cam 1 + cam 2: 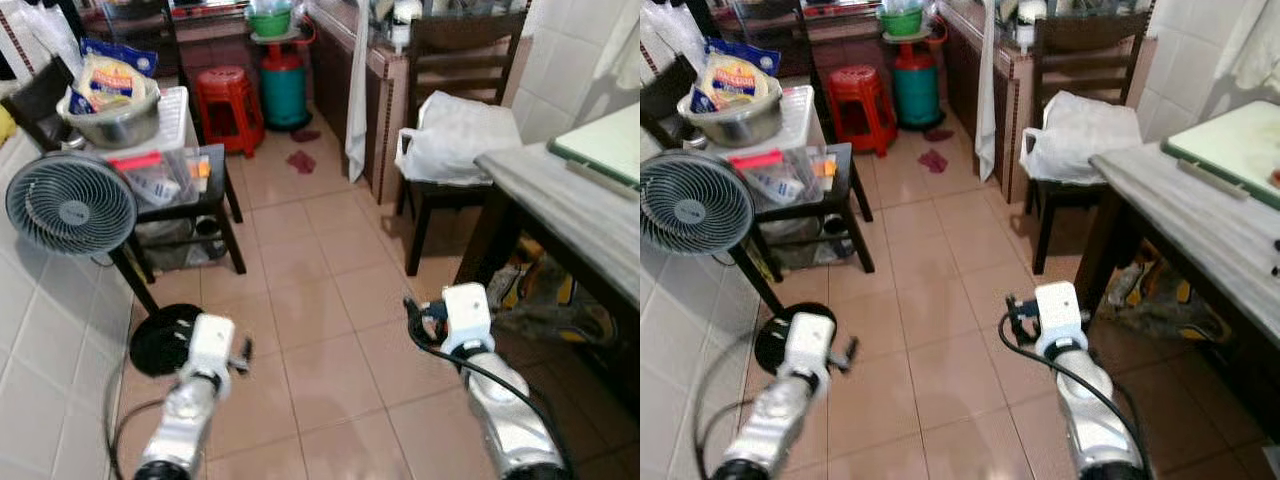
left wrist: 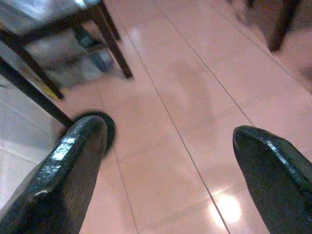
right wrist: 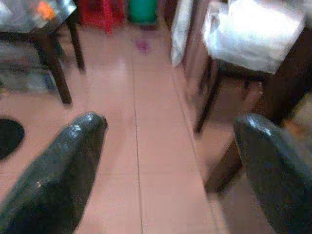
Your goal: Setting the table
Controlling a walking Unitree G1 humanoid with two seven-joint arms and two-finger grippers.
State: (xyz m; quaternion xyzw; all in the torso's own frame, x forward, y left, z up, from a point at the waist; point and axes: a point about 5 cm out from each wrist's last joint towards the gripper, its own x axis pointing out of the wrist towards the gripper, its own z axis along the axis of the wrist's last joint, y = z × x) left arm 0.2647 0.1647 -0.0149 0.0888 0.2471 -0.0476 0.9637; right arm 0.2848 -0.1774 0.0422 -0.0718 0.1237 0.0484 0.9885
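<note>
A grey-topped dining table [image 1: 565, 200] stands at my right, with a green-rimmed board [image 1: 605, 145] lying on it. Both arms are held low over the tiled floor. In the left wrist view my left gripper [image 2: 168, 146] is open, its fingers [image 2: 73, 161] spread above bare tiles near a fan's black base [image 2: 105, 129]. My right gripper [image 3: 170, 141] is open too and holds nothing; beyond it I see a chair leg [image 3: 207, 105] and the floor. The right arm [image 1: 465, 320] hangs just left of the table's near corner.
A dark chair carrying a white plastic bag [image 1: 455, 135] stands against the table's far end. On my left are a standing fan [image 1: 70, 205], a cluttered black side table [image 1: 205, 190] and a metal bowl [image 1: 112, 118]. Clutter [image 1: 545, 295] lies under the table. A red stool [image 1: 228, 105] stands far ahead.
</note>
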